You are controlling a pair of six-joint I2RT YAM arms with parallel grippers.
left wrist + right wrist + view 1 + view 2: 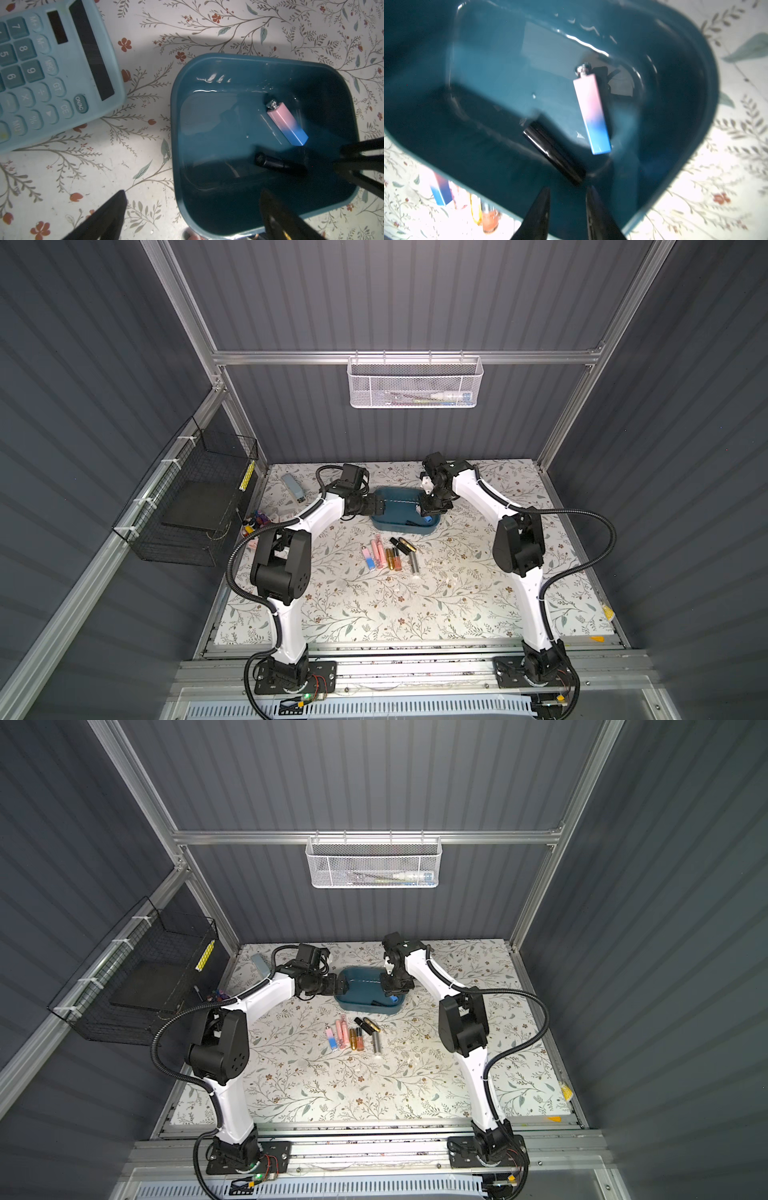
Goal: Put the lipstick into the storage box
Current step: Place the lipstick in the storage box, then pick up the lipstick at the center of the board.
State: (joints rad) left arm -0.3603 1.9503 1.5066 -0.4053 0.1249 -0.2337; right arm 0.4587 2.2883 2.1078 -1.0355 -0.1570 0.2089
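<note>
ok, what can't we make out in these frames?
- Both top views: white mesh basket contents too small, screened by the mesh.
- In a top view: storage box interior partly covered by the right gripper.
- Right wrist view: black lipstick blurred, no markings readable.
- Left wrist view: calculator cut off by the frame edge.

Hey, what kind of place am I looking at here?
Probably a robot test booth, not a home: ribbed grey wall panels in a bare aluminium frame, two white-and-black robot arms bolted to a front rail, and a floral-patterned tabletop staged with lipsticks.
</note>
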